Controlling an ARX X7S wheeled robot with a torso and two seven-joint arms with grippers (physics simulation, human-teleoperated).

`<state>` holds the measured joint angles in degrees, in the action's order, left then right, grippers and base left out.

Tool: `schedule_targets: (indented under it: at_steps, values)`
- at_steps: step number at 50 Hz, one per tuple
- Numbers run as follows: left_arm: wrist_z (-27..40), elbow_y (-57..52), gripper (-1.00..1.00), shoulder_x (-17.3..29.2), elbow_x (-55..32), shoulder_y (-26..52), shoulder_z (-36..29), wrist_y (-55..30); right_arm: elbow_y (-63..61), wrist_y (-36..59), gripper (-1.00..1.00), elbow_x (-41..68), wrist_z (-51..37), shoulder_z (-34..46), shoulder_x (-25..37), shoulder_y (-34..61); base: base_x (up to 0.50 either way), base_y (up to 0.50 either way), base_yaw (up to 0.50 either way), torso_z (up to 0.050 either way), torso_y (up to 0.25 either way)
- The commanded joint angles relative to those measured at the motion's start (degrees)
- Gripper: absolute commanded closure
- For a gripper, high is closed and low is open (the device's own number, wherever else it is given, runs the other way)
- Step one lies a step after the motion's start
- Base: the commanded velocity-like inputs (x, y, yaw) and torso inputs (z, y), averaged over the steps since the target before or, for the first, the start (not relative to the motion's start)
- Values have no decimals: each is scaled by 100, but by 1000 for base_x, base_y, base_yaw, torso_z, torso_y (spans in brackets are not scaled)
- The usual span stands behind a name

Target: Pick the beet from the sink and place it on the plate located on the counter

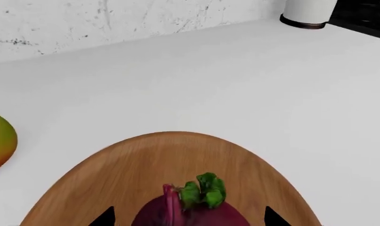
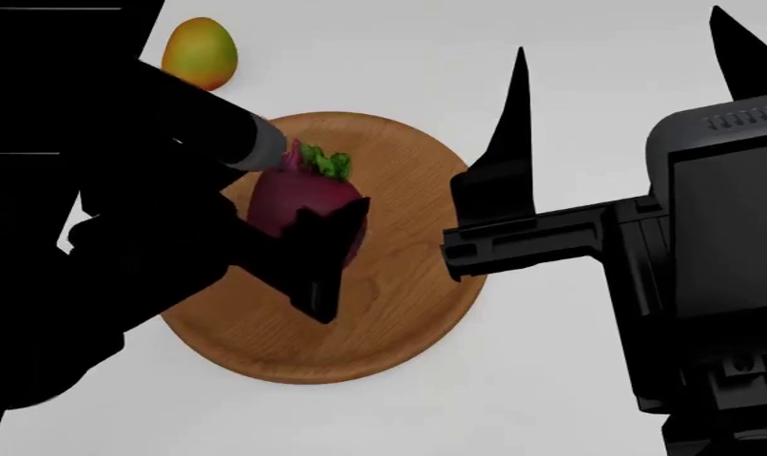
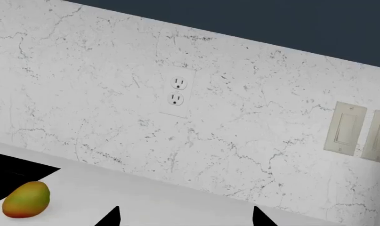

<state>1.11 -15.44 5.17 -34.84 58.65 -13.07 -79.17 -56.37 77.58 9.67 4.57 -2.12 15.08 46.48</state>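
Left hand [image 2: 310, 249] astride beet [image 2: 297, 198] over wooden plate [image 2: 396, 285].

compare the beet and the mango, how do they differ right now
The beet is dark purple-red with a green leaf tuft; the mango is yellow-orange and bare. The beet is over the plate, between the left pincer fingers; the mango lies alone on the counter. The beet looks larger. Both are rounded produce.

Matte black arms, dark grey wrist, pointed black claw [image 2: 618, 57] fingers.
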Motion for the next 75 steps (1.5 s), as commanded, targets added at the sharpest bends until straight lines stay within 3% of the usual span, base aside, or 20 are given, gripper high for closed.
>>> schedule_targets:
  at_steps: [1, 12, 17, 23, 35, 45, 47, 50, 57, 61, 67, 69, 71, 75]
  values:
    - [329, -692, -100, -46, -121, 95, 220, -500, 27, -67, -100, -9, -27, 56, 18, -40, 0, 0, 0, 0, 0]
    - [914, -1505, -100, -17, -593, 265, 761, -1059, 35, -60, -100, 25, -50, 16, 34, -26, 0, 0, 0, 0, 0]
    - [2192, -2007, -100, 298, -1998, 44, 1116, -1067, 29, -52, -100, 45, -57, -10, 41, -21, 0, 0, 0, 0, 0]
    - [3262, -2474, -100, 587, -2658, -91, 1191, -1055, 13, -33, -100, 66, -64, -46, 55, -13, 0, 0, 0, 0, 0]
    - [6554, -2683, -100, 1287, -5519, 436, 1225, -933, -347, 415, -100, 255, 89, -660, 173, 145, 0, 0, 0, 0, 1]
    - [8663, -2857, -100, 1891, -7388, 1102, 437, -93, -356, 332, -100, 2923, -1530, -1596, 874, 90, 0, 0, 0, 0, 0]
    - [8839, -2934, -100, 2024, -7518, 1214, 270, 110, -349, 248, -100, 3215, -1734, -1656, 976, 42, 0, 0, 0, 0, 0]
    - [8879, -3155, -100, 2529, -7483, 1494, -278, 808, -345, 117, -100, 3562, -1970, -1718, 1124, -33, 0, 0, 0, 0, 0]
    - [8885, -3760, -100, 4040, -7225, 2616, -2328, 3031, -344, -43, -100, 4754, -2802, -2011, 1518, -62, 0, 0, 0, 0, 0]
    - [8888, -4165, -100, 5024, -6964, 4190, -4456, 4627, -351, -314, -100, 5548, -3336, -2120, 1827, -135, 0, 0, 0, 0, 0]
    - [8889, -4450, -100, 5467, -6420, 6649, -7719, 6310, -343, -684, -100, 6137, -3847, -2137, 2184, -232, 0, 0, 0, 0, 0]
    - [8889, -4454, -100, 5427, -6343, 7395, -8581, 6729, -347, -816, -100, 6330, -4009, -2156, 2317, -274, 0, 0, 0, 0, 0]
    - [8889, -4455, -100, 5526, -6401, 7625, -8644, 6665, -350, -1032, -100, 6452, -4128, -2163, 2483, -374, 0, 0, 0, 0, 0]
    - [8889, -4455, -100, 5765, -6684, 7628, -8130, 6263, -357, -1624, -100, 6722, -4502, -2004, 2951, -566, 0, 0, 0, 0, 0]
